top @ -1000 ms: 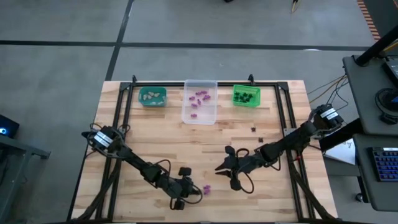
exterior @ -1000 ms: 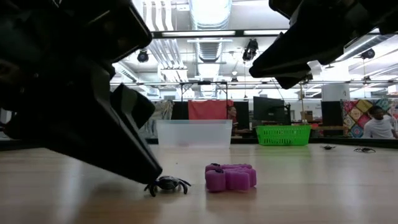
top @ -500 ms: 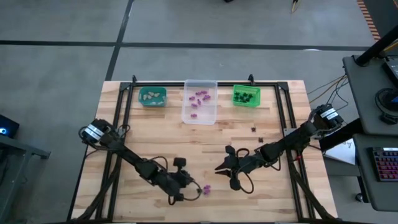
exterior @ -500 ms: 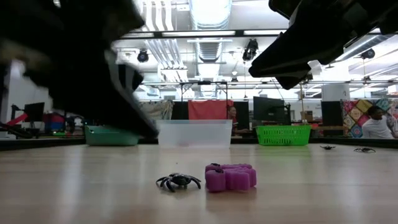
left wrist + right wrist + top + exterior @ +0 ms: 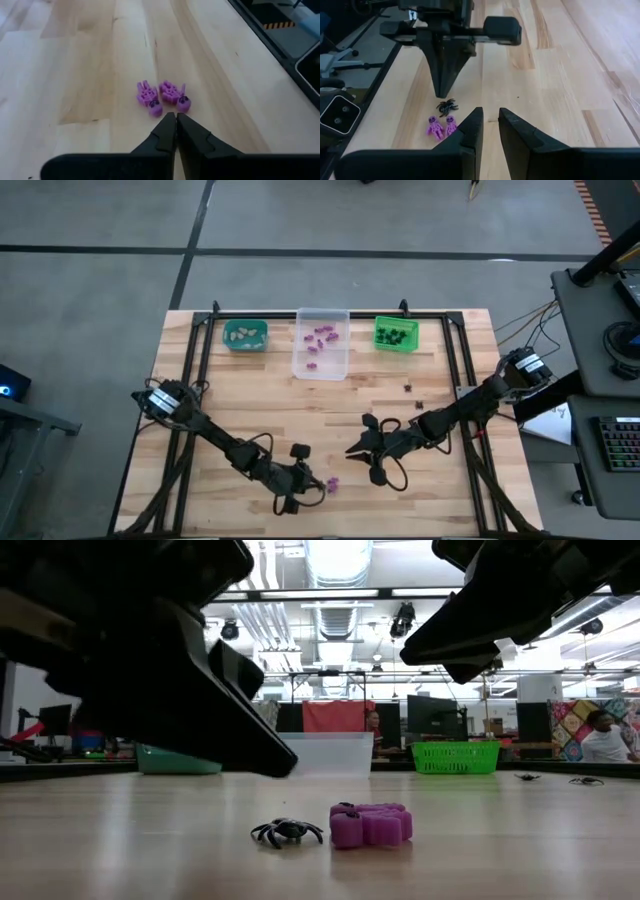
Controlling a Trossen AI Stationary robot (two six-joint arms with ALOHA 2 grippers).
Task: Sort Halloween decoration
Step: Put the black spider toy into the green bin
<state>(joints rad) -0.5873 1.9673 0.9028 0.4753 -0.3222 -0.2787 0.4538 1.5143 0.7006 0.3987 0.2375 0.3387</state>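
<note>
Low view, level with the surface (image 5: 500,850): two trinkets left near the front edge, a black spider (image 5: 287,831) and just beside it a purple skeleton pair (image 5: 371,824), apart from each other or barely touching, cannot tell which. Both look like tiny hard plastic, so light and stiff, likely to skid or flip if nudged. Spider's thin legs give poor purchase; best taken across the body. Purple piece is chunkier; pinch across its width. Left end effector (image 5: 176,125) hangs just short of the purple pair, fingers pressed fully together, holding nothing. Right end effector (image 5: 490,127) sits farther off, facing the same cluster, fingers parted by a narrow gap, empty. Far side of the surface: teal bin (image 5: 245,335) with pale pieces, clear bin (image 5: 321,343) with purple ones, green bin (image 5: 396,333) with black ones. A few dark trinkets (image 5: 412,395) lie loose mid-surface. Main obstruction, by my reading: both arms converge on one small spot and may crowd each other.
</note>
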